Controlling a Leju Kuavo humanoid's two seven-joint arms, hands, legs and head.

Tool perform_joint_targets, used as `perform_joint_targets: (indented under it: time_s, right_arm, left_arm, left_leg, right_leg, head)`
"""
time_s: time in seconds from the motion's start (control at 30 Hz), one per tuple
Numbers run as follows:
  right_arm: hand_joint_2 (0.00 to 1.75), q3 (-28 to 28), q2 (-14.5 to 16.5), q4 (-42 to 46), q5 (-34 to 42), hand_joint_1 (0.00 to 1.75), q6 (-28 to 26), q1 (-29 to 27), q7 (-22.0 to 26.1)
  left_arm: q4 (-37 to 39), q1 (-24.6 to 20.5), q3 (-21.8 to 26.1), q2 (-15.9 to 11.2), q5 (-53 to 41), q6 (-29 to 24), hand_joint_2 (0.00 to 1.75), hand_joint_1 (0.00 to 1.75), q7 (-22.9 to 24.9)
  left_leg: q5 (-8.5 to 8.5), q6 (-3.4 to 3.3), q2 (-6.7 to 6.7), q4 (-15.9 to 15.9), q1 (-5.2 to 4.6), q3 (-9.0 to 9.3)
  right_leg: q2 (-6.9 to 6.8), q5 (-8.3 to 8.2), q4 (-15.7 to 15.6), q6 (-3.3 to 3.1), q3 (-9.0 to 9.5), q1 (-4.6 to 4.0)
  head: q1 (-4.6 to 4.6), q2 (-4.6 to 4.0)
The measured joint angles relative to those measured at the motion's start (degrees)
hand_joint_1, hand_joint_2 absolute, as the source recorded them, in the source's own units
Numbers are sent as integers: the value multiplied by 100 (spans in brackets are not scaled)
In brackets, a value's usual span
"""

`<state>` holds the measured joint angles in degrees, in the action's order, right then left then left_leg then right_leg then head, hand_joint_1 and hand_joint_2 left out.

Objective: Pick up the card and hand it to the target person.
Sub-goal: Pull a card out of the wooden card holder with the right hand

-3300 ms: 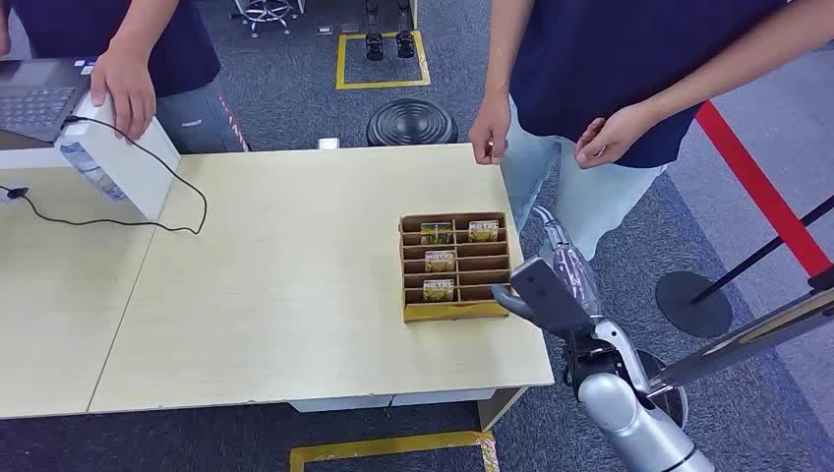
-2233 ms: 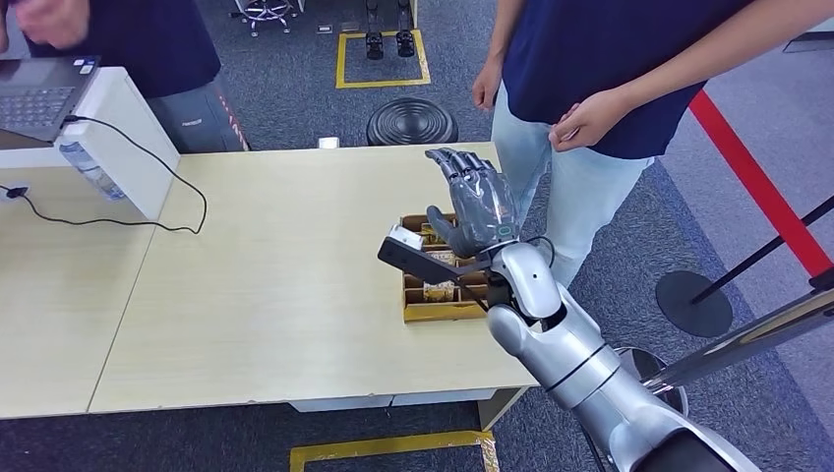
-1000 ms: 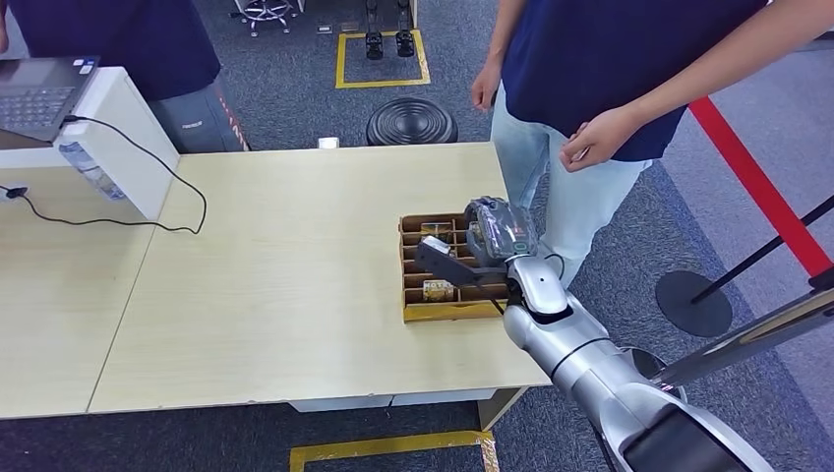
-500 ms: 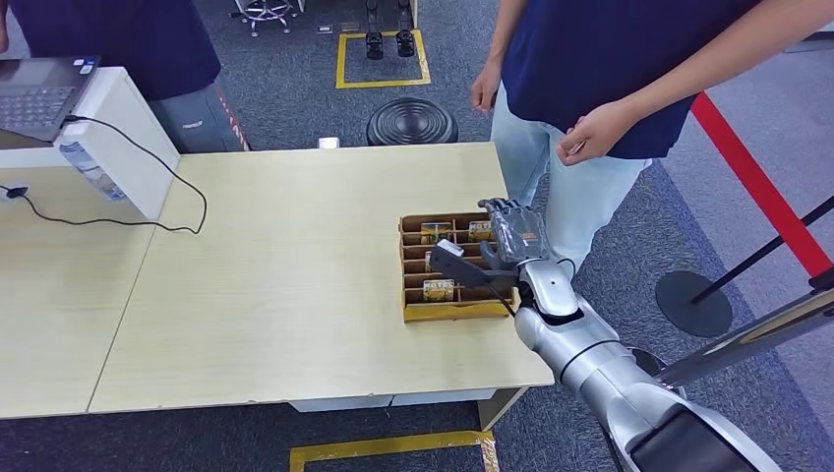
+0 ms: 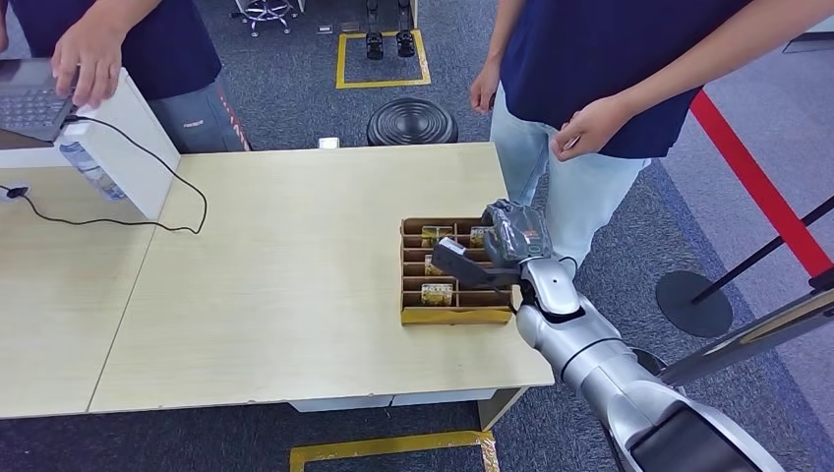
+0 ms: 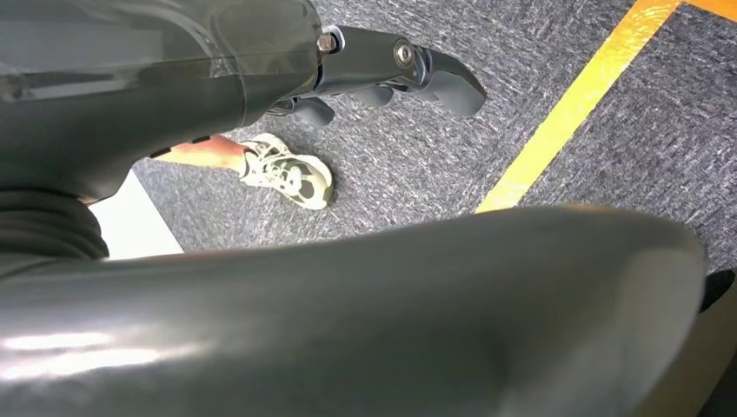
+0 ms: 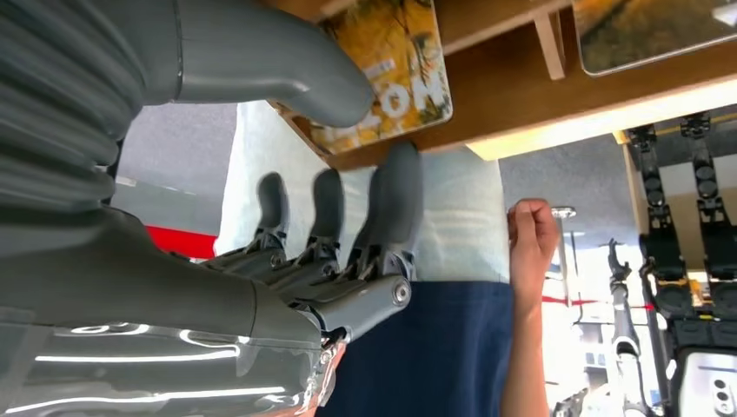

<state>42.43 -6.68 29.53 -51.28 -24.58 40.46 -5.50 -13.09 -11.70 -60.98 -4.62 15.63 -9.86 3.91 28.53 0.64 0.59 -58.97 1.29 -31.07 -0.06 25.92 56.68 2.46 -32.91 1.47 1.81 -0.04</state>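
Observation:
A brown slotted card tray [image 5: 455,315] sits near the table's right edge and holds several yellow cards. One card [image 5: 436,236] stands in the back left slot and another [image 5: 436,293] near the front. My right hand [image 5: 511,236] is bent down over the back right slot. In the right wrist view its thumb [image 7: 287,65] rests on the face of a yellow card [image 7: 408,69], while the fingers [image 7: 391,200] reach past the tray's outer wall [image 7: 521,95]. Whether the card is pinched is unclear. My left hand [image 6: 382,65] hangs over the carpet, holding nothing.
A person in a dark blue shirt [image 5: 590,59] stands just beyond the table's right corner, a hand [image 5: 580,130] at waist height. A second person's hand [image 5: 89,49] touches a white stand [image 5: 133,157] with a laptop at the back left. A black cable [image 5: 148,221] trails across the table.
My right hand rose from beside the table, swung over the tray and came down on the back right slot, fingers bending lower. The person at the left put a hand back on the stand.

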Motion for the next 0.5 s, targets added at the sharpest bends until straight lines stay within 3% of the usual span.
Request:
perform_joint_targets:
  time_s: [0.5]
  right_arm:
    - [175,-7,4,-67,40,91,-73,20,80]
  left_arm:
    - [0,8,0,-2,-2,-28,0,0,-13]
  left_leg:
    - [0,0,0,0,0,5]
  right_leg:
    - [2,-1,0,0,4,0]
  head:
    - [0,0]
